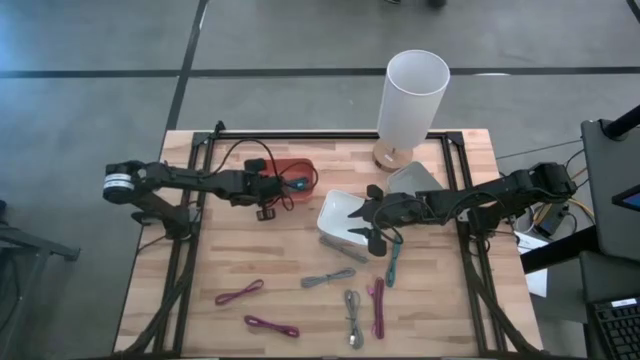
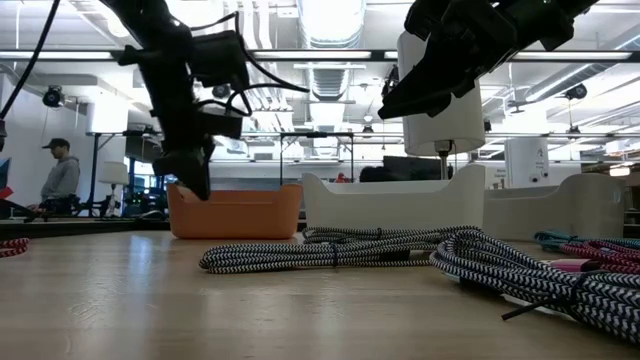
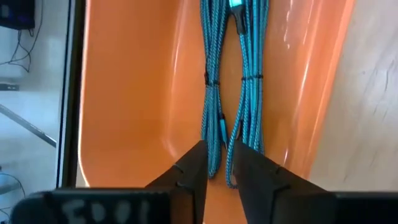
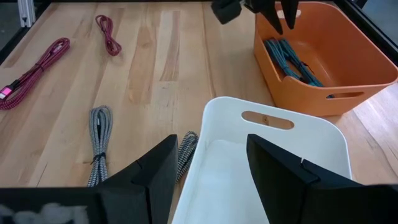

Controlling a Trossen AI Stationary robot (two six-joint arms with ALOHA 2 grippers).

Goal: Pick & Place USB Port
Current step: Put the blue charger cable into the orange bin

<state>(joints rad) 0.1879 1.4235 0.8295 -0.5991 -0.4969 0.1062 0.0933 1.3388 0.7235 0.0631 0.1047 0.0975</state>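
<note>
A teal braided USB cable (image 3: pixel 230 81), bundled and tied, lies on the floor of the orange bin (image 4: pixel 329 62) at the table's far left-centre (image 1: pixel 295 172). My left gripper (image 3: pixel 216 165) hangs in the bin's mouth (image 4: pixel 281 25), pointing steeply down. Its fingers are a little apart, over the cable's near end, and nothing is gripped between them. My right gripper (image 4: pixel 208 162) stands open above the near rim of the white bin (image 4: pixel 267 155), which sits mid-table (image 1: pixel 340 222), and holds nothing.
Loose cable bundles lie on the near half of the table: black-and-white (image 1: pixel 328 277), grey (image 1: pixel 352 305), pink (image 1: pixel 377 307), (image 1: pixel 240 292), (image 1: pixel 272 326), and teal (image 1: pixel 393 265). A tall white cylinder lamp (image 1: pixel 412 95) stands at the far edge. A person (image 2: pixel 62 175) stands in the room behind.
</note>
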